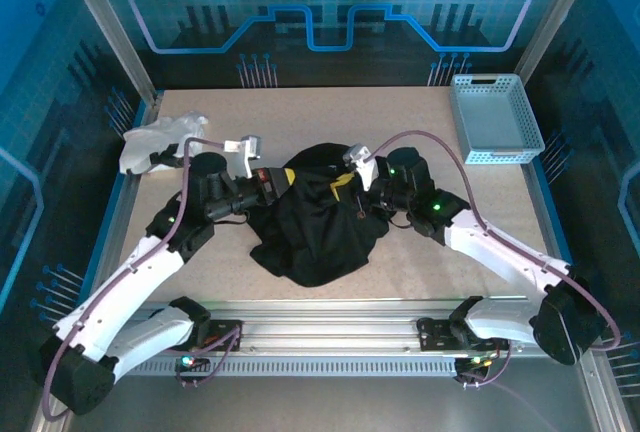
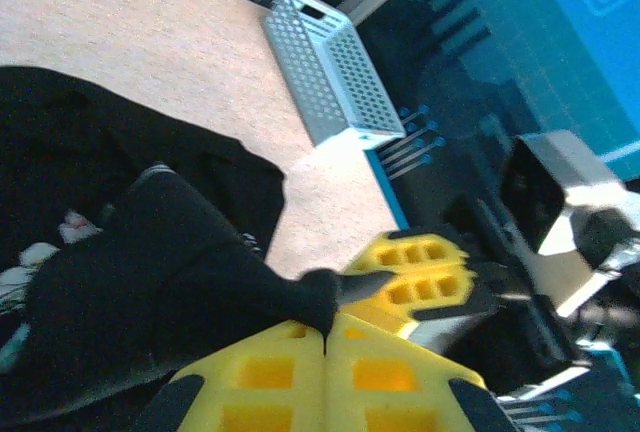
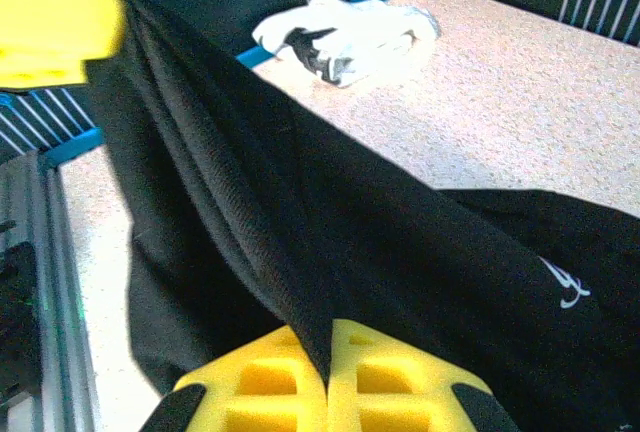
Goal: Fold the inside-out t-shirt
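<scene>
t-shirt: the black t-shirt [image 1: 315,222] sits in a bunched heap in the middle of the counter [image 1: 420,132], btwn the two arms. its top part is pulled up. its low part lies on the counter near the front edge.
left gripper: the left gripper [image 1: 284,176] is at the top left of the t-shirt. in the left wrist view its yellow fingers [image 2: 270,377] are squeezed tight, w/ a fold of black cloth pinched btwn them.
right gripper: the right gripper [image 1: 347,184] is at the top right of the t-shirt, near the left one. in the right wrist view its fingers [image 3: 390,377] are clamped on a ridge of the black cloth.
cloth btwn them: in the right wrist view the cloth runs up in long folds to a yellow finger in the top left corner.
white mark: a small white squiggle [image 3: 565,287] shows on the t-shirt.
white cloth: a crumpled white cloth [image 1: 160,137] lies at the far left corner of the counter, well apart from the t-shirt.
basket: a grey-blue basket [image 1: 495,117] w/ lots of small holes sits at the far right corner, also well apart.
</scene>
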Robot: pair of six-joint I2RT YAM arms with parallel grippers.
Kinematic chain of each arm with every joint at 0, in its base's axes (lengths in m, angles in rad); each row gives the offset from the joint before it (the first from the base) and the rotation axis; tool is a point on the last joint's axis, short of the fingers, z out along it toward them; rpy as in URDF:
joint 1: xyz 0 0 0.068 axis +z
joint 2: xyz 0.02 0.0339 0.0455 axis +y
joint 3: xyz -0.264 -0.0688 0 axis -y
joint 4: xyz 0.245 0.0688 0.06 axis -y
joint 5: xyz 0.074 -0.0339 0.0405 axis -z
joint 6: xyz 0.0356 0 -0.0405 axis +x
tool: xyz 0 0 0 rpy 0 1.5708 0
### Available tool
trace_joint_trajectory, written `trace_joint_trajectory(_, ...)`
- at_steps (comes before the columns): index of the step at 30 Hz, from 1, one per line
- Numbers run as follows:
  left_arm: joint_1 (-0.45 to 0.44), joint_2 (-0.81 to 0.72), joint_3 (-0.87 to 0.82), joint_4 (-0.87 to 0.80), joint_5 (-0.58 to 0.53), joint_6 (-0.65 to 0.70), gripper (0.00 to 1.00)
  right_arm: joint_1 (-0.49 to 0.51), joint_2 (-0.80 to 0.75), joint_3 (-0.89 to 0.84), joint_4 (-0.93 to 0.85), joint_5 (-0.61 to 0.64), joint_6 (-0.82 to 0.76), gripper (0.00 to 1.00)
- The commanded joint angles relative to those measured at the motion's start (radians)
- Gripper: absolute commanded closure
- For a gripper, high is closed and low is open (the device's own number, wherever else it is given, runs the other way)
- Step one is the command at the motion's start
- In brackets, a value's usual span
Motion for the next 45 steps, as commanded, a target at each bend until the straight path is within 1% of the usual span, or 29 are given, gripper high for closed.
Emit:
trace_joint_trajectory(1,0.014,-0.022,0.024,-0.095,-0.139,0.106,1.0,-0.008,-0.019,-0.011,0.025,-0.076,0.017,1.0)
trace_joint_trajectory(6,0.012,0.0,0.035,-0.176,-0.22,0.162,1.0,-0.008,-0.008,-0.006,0.057,-0.129,0.042,1.0)
trace_joint_trajectory(7,0.012,0.006,0.036,-0.183,-0.225,0.169,1.0,-0.008,-0.003,0.022,0.064,-0.144,0.052,1.0)
trace_joint_trajectory(11,0.009,0.032,0.029,-0.196,-0.218,0.184,0.97,-0.006,0.036,0.052,0.114,-0.209,0.141,1.0)
trace_joint_trajectory(14,0.004,0.041,0.018,-0.207,-0.251,0.197,0.94,-0.005,0.069,0.061,0.16,-0.252,0.216,1.0)
trace_joint_trajectory(16,-0.006,0.04,0.014,-0.212,-0.267,0.206,0.89,-0.005,0.084,0.065,0.176,-0.262,0.259,1.0)
trace_joint_trajectory(18,-0.032,0.034,0.014,-0.22,-0.288,0.225,0.82,-0.006,0.094,0.073,0.18,-0.259,0.285,1.0)
trace_joint_trajectory(21,-0.092,0.024,0.02,-0.242,-0.343,0.252,0.68,-0.006,0.107,0.085,0.17,-0.241,0.306,1.0)
trace_joint_trajectory(24,-0.152,0.019,0.023,-0.27,-0.414,0.255,0.6,-0.01,0.121,0.094,0.171,-0.237,0.325,1.0)
trace_joint_trajectory(28,-0.204,0.021,0.017,-0.275,-0.433,0.247,0.58,-0.018,0.14,0.101,0.17,-0.235,0.352,1.0)
trace_joint_trajectory(31,-0.227,0.024,0.009,-0.251,-0.414,0.245,0.6,-0.027,0.148,0.101,0.175,-0.236,0.375,1.0)
trace_joint_trajectory(33,-0.24,0.025,0.012,-0.253,-0.432,0.243,0.6,-0.032,0.152,0.104,0.169,-0.232,0.387,1.0)
trace_joint_trajectory(34,-0.244,0.025,0.012,-0.257,-0.45,0.241,0.6,-0.035,0.154,0.105,0.166,-0.232,0.395,1.0)
trace_joint_trajectory(38,-0.275,0.007,0.01,-0.304,-0.59,0.227,0.6,-0.049,0.165,0.117,0.139,-0.219,0.431,1.0)
trace_joint_trajectory(40,-0.304,-0.006,0.006,-0.308,-0.616,0.239,0.6,-0.054,0.176,0.131,0.12,-0.214,0.442,1.0)
trace_joint_trajectory(42,-0.341,-0.011,0.004,-0.289,-0.602,0.26,0.6,-0.055,0.192,0.14,0.111,-0.215,0.457,1.0)
trace_joint_trajectory(45,-0.365,0.005,-0.013,-0.214,-0.505,0.283,0.62,-0.057,0.213,0.153,0.117,-0.23,0.477,1.0)
